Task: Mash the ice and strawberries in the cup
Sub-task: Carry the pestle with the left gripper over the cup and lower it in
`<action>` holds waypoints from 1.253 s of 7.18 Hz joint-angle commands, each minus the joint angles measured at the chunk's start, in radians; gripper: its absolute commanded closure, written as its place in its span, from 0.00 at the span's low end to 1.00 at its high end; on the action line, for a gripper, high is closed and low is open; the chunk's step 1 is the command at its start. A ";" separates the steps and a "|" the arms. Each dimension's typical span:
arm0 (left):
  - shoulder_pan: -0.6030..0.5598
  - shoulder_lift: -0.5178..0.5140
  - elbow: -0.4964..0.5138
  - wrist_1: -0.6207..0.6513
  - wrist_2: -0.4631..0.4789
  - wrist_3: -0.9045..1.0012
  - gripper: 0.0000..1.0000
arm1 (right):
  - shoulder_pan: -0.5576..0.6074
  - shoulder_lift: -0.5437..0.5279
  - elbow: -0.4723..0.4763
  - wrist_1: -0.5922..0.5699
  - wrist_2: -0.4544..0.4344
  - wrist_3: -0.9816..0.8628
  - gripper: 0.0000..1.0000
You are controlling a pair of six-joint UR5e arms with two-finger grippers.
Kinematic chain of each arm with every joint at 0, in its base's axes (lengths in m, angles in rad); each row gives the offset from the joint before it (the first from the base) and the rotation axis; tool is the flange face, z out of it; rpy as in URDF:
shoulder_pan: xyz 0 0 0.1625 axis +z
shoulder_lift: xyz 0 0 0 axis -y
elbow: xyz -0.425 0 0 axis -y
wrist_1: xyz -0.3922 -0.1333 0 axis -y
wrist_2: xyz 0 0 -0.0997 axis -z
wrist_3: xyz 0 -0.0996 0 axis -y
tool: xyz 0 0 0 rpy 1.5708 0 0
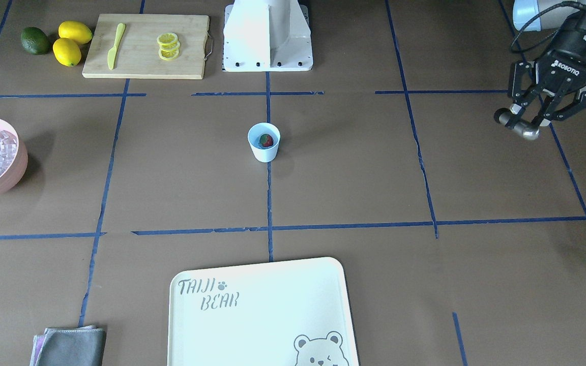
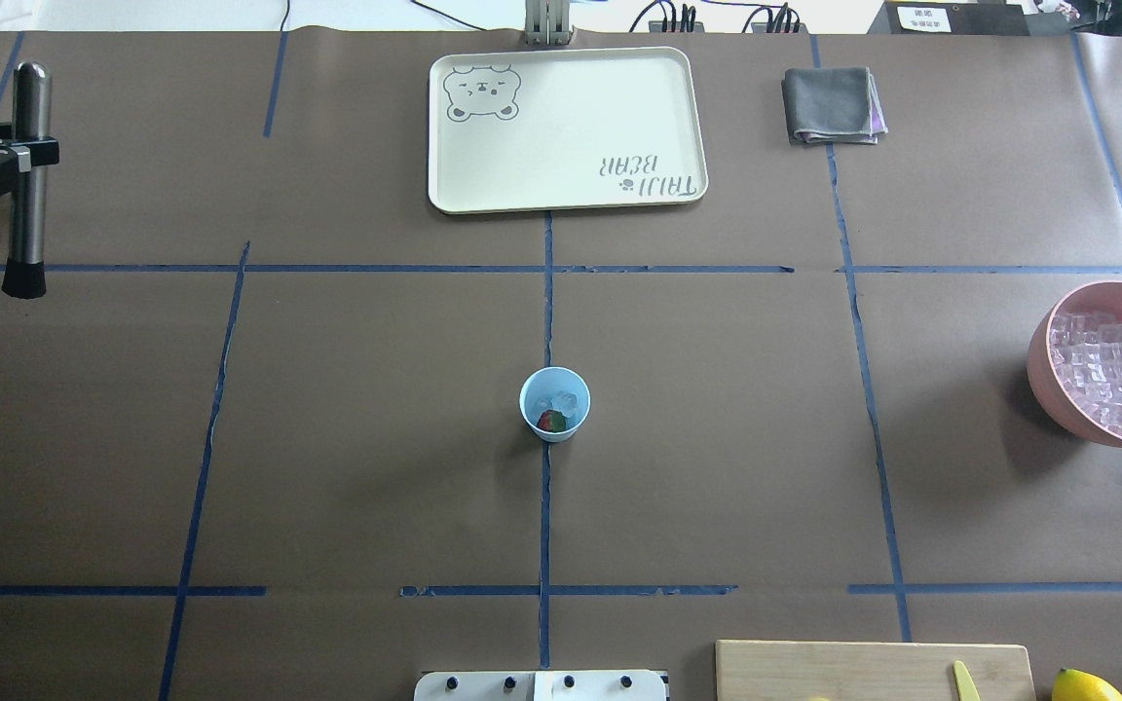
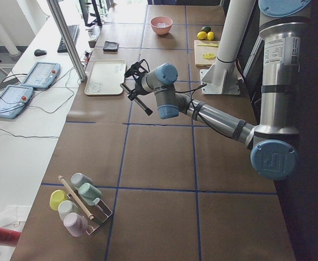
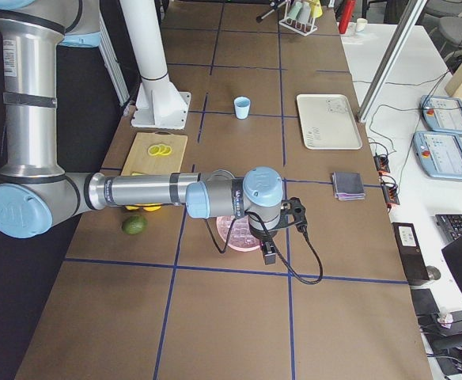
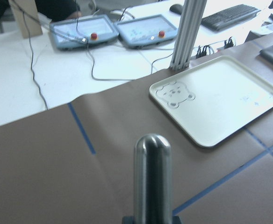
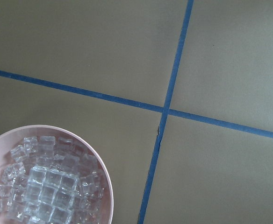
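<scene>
Steel muddler (image 2: 28,219) clamped level in left gripper (image 2: 23,156), overhead far left. Tip vertical, centre over cup (image 2: 554,404) (strawberry (image 2: 550,421), ice (image 2: 566,399) inside). Right gripper (image 4: 269,253): cannot tell.

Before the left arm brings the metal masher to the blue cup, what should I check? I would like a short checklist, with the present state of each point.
1. Left tool shut on the metal masher: ok.
2. Cup upright on the table: ok.
3. Strawberry inside the cup: ok.
4. Ice inside the cup: ok, a few cubes lie beside the berry.
5. Masher above the cup: not ok, it is far off at the table's left edge.
6. Right tool clear of the cup: ok, it hangs by the pink bowl. Whether it is open or shut: cannot tell.
</scene>
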 commanded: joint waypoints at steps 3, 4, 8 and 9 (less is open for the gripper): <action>0.324 -0.047 0.053 -0.406 0.423 -0.003 1.00 | 0.000 0.004 -0.003 0.000 0.000 -0.001 0.01; 0.419 -0.131 0.177 -0.545 0.526 0.001 1.00 | 0.000 0.009 -0.004 0.000 -0.002 -0.001 0.01; 0.521 -0.374 0.447 -0.829 0.605 0.021 1.00 | 0.000 0.007 -0.004 0.000 -0.005 -0.001 0.01; 0.520 -0.374 0.443 -0.821 0.607 0.041 1.00 | 0.000 0.006 -0.003 0.000 -0.007 -0.001 0.01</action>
